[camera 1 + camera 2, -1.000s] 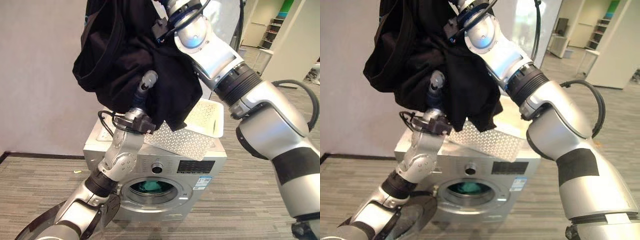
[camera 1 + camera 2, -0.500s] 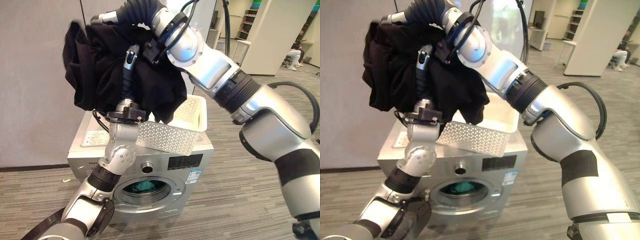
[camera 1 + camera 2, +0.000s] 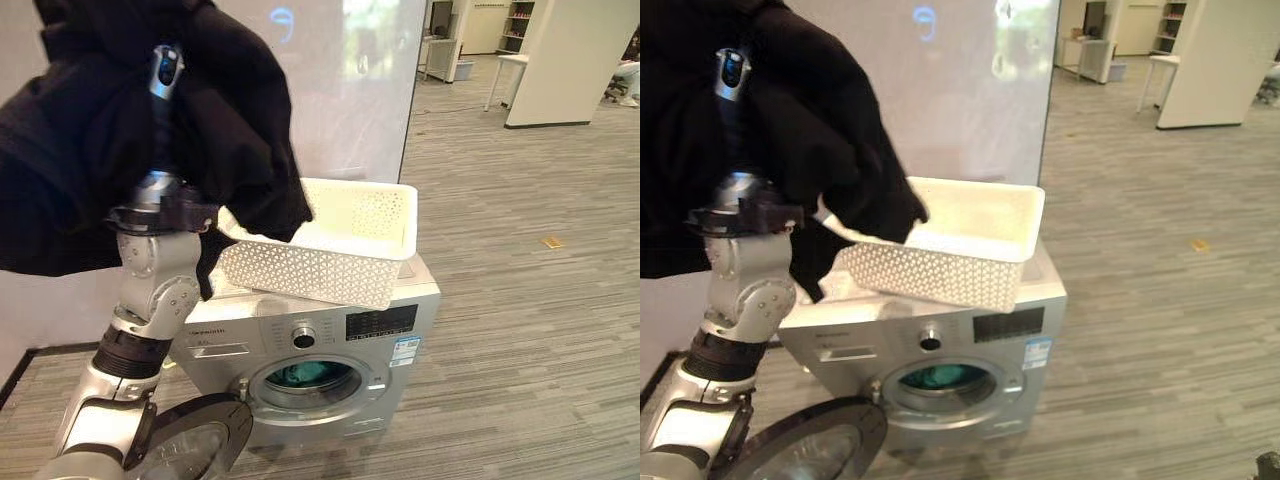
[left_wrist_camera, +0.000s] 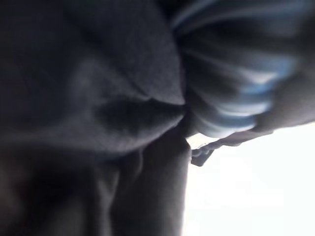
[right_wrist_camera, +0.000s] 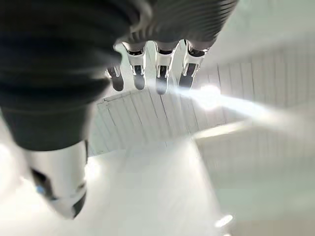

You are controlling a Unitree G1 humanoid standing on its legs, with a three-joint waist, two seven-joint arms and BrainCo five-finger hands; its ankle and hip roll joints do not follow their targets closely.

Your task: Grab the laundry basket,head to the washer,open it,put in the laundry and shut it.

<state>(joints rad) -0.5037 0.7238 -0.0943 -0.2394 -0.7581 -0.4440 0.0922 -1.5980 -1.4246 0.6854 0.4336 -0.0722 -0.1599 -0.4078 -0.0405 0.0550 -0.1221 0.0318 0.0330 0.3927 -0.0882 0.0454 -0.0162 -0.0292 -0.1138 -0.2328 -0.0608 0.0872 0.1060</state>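
Laundry (image 3: pixel 90 150), black, draped over raised left hand (image 3: pixel 165 70), grip hidden; right hand (image 5: pixel 152 69) open, empty. Loading step: lower it into the open washer (image 3: pixel 310 375).

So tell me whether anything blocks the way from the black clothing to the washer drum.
The black clothing hangs on the raised left hand. The white laundry basket on the washer lies below it and off to the right. The door is open, so the drum opening is clear.

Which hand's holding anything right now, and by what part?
Left hand is up inside the black clothes, lifted above the basket; its fingers are buried in the cloth, so the grip point can't be told. Right hand is open and holds nothing.
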